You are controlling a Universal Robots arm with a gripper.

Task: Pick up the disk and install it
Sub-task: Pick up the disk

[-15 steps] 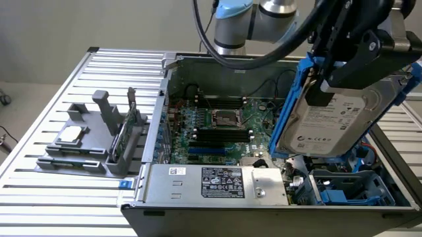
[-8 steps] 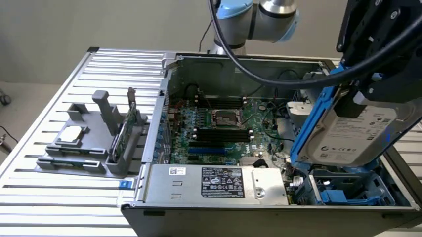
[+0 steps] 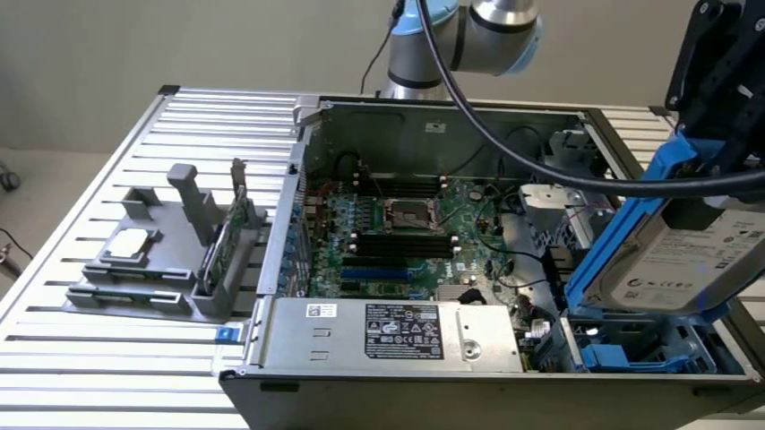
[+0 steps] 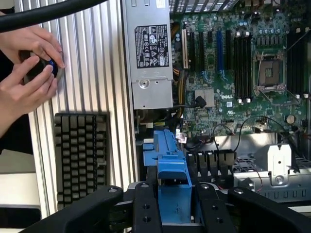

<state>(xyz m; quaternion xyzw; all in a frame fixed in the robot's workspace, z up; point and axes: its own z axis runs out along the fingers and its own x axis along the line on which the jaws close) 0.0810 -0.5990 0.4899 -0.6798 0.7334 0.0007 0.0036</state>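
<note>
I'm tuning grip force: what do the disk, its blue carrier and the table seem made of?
The disk: matte silver-grey casing, likely metal, with a white printed label. Its carrier: bright blue, smooth, probably moulded plastic. The table: pale ribbed slats with a dull sheen, probably aluminium.

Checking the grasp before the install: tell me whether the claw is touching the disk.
Touching. In the wrist view the claw presses on both sides of the disk, on its blue carrier; the exterior view shows it held tilted.
</note>
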